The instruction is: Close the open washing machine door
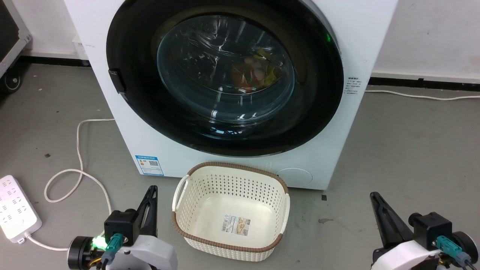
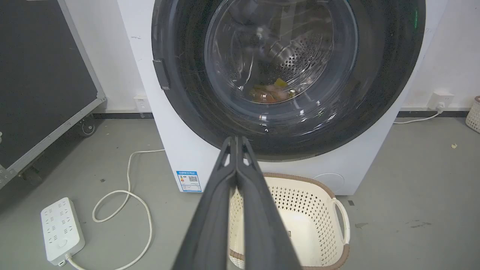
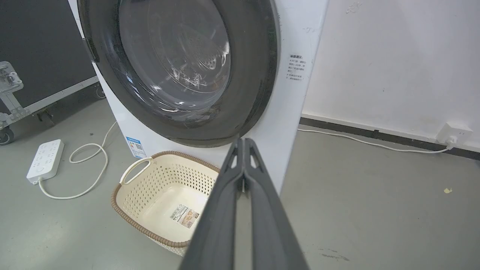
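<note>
The washing machine is a white front-loader filling the upper head view. Its door, with a wide glossy black rim and clear glass bowl, lies flat against the front, its latch tab at the left edge. Colourful laundry shows through the glass. My left gripper is low at the left and my right gripper low at the right, both well short of the machine. In the wrist views the left gripper and right gripper have their fingers pressed together, holding nothing.
A cream perforated basket stands on the floor just before the machine, between my grippers. A white power strip and its looping cable lie at the left. A black wheeled case stands far left. A wall socket is at the right.
</note>
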